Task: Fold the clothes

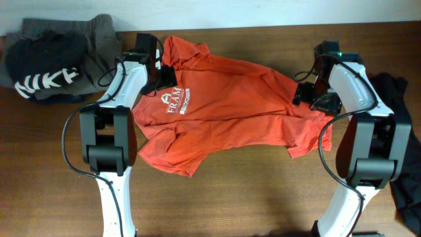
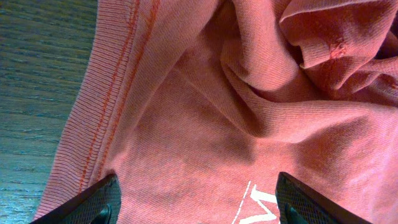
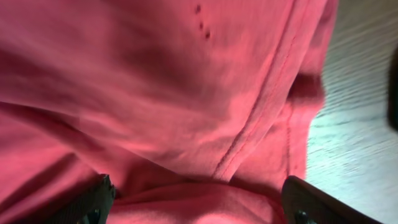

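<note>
Table [image 1: 250,191]: wooden top, carrying all items below.

Shirt [image 1: 230,105]: red-orange, short-sleeved. It lies sideways across the middle of the table, collar end toward the left arm and hem end toward the right. It is spread out but rumpled, with creases through the body and the lower sleeve bunched. No clean fold line shows. Judged as laid out for folding, with the folds themselves not yet made.

Dark pile [image 1: 52,59]: grey and black garments heaped at the far left corner, unfolded, apart from the shirt.

Dark garment [image 1: 401,131]: crumpled at the right edge, partly out of frame, unfolded.

Left gripper [image 2: 196,199]: over the shirt's collar end, jaws spread wide, cloth lying beneath and nothing pinched.

Right gripper [image 3: 199,199]: over the hem end beside a stitched seam, jaws likewise wide and released, holding nothing.

White lettering [image 1: 176,105]: chest print, face up, beside the left gripper.

Remaining, by estimate: every fold on the shirt, then the other garments.
</note>
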Robot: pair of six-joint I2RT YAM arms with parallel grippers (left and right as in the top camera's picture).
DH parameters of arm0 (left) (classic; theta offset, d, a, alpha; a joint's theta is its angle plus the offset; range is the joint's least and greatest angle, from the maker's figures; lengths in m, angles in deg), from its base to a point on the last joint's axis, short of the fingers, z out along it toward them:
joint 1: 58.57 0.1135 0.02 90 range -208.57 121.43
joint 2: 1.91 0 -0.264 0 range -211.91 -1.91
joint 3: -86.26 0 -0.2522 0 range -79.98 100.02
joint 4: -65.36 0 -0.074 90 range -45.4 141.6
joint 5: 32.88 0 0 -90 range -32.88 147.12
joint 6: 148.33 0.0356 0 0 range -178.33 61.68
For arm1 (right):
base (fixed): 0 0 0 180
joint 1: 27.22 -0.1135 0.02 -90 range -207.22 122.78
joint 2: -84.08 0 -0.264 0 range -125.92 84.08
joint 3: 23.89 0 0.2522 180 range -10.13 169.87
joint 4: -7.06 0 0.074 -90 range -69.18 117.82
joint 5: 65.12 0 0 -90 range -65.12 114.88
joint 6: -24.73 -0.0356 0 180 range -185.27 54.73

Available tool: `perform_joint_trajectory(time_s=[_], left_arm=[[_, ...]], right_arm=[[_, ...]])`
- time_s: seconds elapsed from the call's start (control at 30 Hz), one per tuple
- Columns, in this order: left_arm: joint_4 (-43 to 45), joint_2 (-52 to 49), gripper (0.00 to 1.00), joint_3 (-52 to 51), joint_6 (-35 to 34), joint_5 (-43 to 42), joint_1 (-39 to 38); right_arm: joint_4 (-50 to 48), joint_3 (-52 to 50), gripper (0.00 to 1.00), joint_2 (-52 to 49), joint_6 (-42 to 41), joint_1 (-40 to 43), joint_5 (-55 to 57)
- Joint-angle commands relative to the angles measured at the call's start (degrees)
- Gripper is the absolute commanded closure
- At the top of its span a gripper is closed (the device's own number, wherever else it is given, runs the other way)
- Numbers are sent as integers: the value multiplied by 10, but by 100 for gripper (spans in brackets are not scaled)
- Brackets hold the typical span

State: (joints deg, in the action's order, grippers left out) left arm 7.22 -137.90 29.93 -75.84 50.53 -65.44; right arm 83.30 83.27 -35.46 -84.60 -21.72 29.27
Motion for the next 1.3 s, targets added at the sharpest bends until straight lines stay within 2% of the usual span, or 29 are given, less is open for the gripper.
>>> perform_joint_trajectory(time_s=[0.0, 0.3, 0.53, 0.6, 0.67, 0.73, 0.8, 0.93, 1.27], left_arm=[[-1, -19, 21, 0, 5, 4, 4], [-1, -19, 20, 0, 5, 4, 4], [-1, -19, 21, 0, 5, 4, 4], [-1, -19, 20, 0, 5, 4, 4], [-1, -19, 21, 0, 5, 4, 4], [-1, -19, 21, 0, 5, 4, 4], [-1, -19, 21, 0, 5, 4, 4], [-1, -19, 21, 0, 5, 4, 4], [-1, -19, 21, 0, 5, 4, 3]], right_arm=[[-19, -24, 9, -1, -14, 21, -14], [-97, -78, 7, -1, -9, 44, -109], [-112, -90, 11, -1, -9, 43, -113], [-114, -90, 18, -1, -9, 43, -110], [-114, -90, 42, -1, -17, 43, -83], [-114, -89, 47, -1, -26, 43, -60], [-113, -83, 59, -1, -26, 43, -56], [-114, -64, 96, -1, -26, 43, -56], [-191, -42, 96, -1, -53, 44, -56]])
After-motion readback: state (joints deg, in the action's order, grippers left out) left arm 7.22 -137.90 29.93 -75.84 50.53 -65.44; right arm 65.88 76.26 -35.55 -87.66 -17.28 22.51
